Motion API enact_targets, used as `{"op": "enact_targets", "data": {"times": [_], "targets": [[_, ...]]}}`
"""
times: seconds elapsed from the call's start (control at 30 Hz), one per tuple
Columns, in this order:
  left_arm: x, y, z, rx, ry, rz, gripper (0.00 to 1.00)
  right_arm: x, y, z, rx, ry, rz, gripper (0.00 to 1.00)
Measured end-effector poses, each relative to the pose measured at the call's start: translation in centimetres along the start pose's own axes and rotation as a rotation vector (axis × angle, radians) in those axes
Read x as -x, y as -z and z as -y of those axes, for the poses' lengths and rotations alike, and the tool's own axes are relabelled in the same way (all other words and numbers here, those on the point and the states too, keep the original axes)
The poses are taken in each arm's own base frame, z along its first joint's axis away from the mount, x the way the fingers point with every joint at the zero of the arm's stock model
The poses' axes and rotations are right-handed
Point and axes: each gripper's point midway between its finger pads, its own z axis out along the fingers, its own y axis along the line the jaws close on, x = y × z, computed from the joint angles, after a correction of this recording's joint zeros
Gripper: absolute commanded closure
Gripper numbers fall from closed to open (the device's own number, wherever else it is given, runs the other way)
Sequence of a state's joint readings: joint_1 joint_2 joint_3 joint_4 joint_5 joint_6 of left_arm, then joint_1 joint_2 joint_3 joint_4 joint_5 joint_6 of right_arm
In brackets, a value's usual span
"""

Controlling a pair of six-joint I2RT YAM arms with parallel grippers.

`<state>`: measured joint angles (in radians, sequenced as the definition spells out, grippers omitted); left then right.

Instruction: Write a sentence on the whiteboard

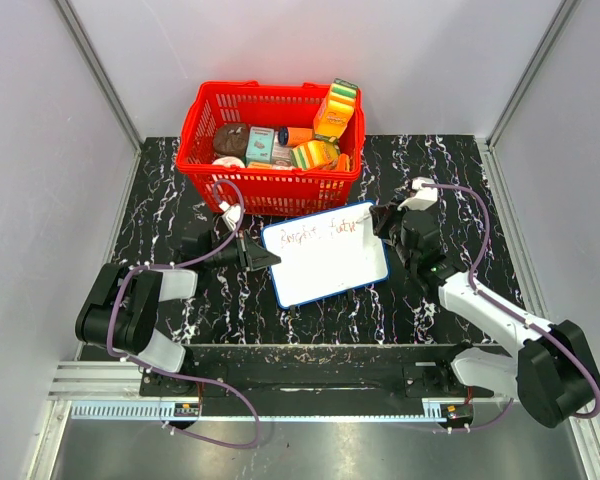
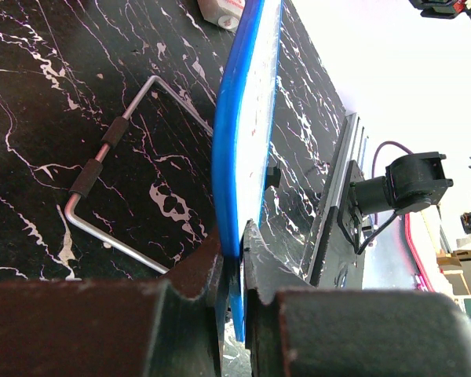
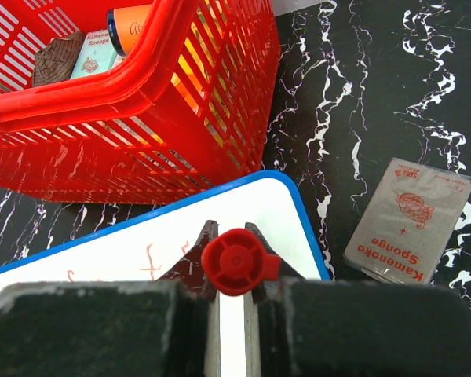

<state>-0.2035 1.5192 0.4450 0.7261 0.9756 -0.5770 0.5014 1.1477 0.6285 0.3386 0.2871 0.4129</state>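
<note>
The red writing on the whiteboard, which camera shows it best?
Top external view: the whole whiteboard faces the camera, with the red writing along its far edge. The right wrist view catches only a few strokes beside the red marker. The left wrist view sees the board edge-on, no writing.

The whiteboard (image 1: 325,270) is shown white, framed in blue, its sentence (image 1: 330,228) lettered in red. The marker (image 3: 234,261) and basket (image 1: 270,190) are coloured red; the worktop (image 1: 230,310) is patterned black with white veins.
</note>
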Motion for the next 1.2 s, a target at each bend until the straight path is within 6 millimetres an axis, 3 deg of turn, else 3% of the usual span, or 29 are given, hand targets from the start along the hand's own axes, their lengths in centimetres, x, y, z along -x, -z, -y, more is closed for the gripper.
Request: {"op": "enact_targets", "data": {"times": [1.2], "targets": [[0.0,-0.01,0.0,0.0,0.0,0.0,1.0,-0.94,0.73,0.51,0.0,-0.018,-0.014,1.0]]}}
